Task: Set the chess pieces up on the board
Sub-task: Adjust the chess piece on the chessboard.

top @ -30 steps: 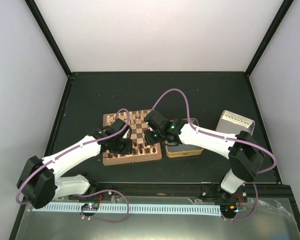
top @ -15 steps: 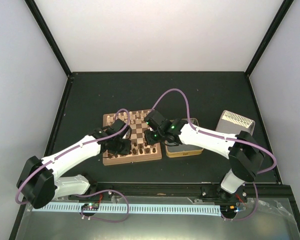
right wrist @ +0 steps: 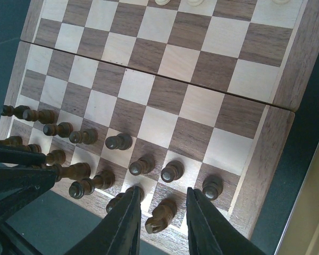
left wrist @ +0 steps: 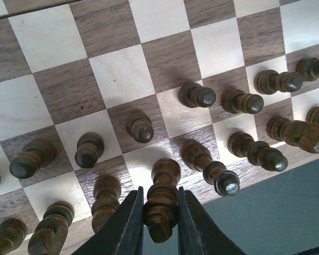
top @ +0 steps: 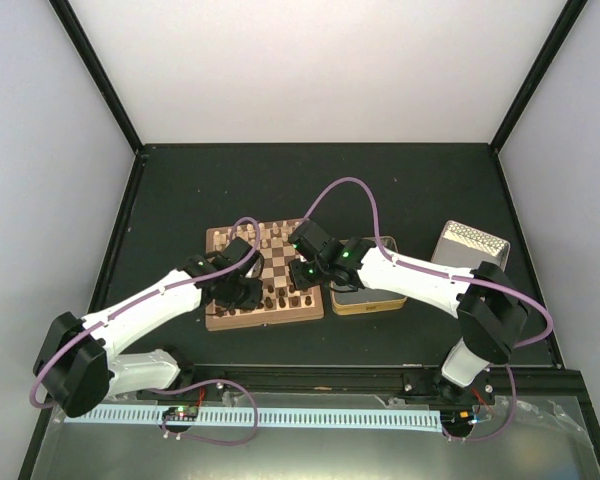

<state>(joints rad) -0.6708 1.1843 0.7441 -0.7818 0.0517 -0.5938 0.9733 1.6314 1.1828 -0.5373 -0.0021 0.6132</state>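
Wood on matt black

Reads as smooth, satin-finished wood across the board [left wrist: 122,74], with grain plain in the pale and dark checks. Shows dark turned wood in the chess pieces [left wrist: 196,95], faintly glossy on the rounded heads. Looks matt black on the counter [top: 180,200], shiny gold-toned metal on the tin [top: 368,303], dull black on the jaws, glossy white plastic on the arm shells [top: 145,300].

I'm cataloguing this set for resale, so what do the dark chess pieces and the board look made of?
Dark chess pieces: likely turned wood, stained dark brown, with ringed profiles and a dull sheen. Board: wood, pale and brown squares showing grain streaks, satin finish; solid or veneer is unclear.
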